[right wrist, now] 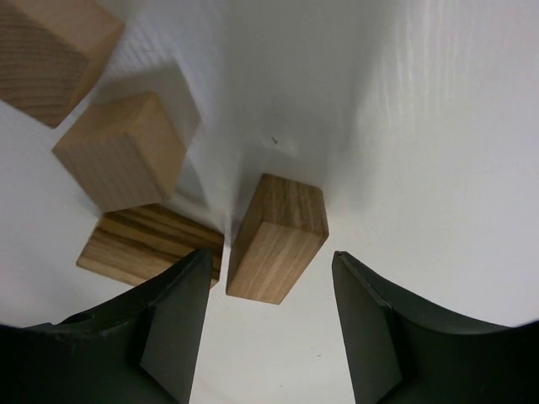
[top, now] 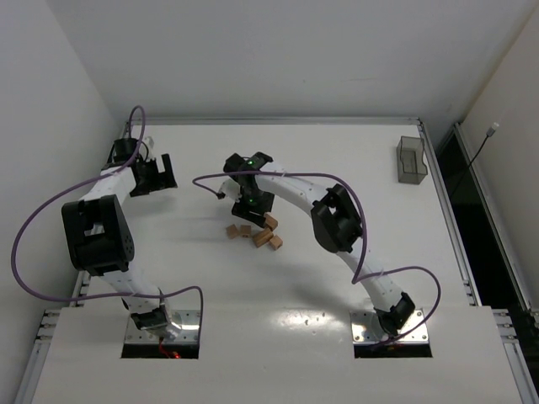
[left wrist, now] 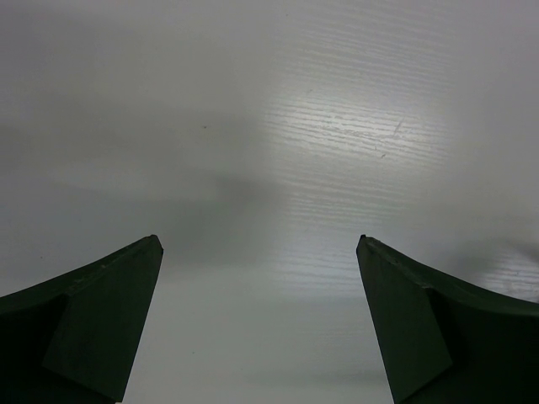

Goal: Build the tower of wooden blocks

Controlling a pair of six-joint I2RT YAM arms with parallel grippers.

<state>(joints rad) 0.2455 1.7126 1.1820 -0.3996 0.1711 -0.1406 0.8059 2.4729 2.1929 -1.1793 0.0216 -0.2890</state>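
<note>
Several loose wood blocks [top: 262,239] lie in a small cluster at mid-table. My right gripper [top: 251,207] hangs just behind the cluster, pointing down at it. In the right wrist view one short brick [right wrist: 278,240] stands between the fingers of the right gripper [right wrist: 271,252], with a gap on each side; the jaws are open and touch nothing. A cube [right wrist: 122,151], a striped flat brick [right wrist: 143,240] and another block [right wrist: 50,50] lie to its left. My left gripper [top: 160,175] [left wrist: 259,240] is wide open over bare table at the far left. No tower shows in any view.
A translucent grey bin [top: 412,160] stands at the far right of the table [top: 337,143]. The table has a raised rim along its back and side edges. Purple cables loop off both arms.
</note>
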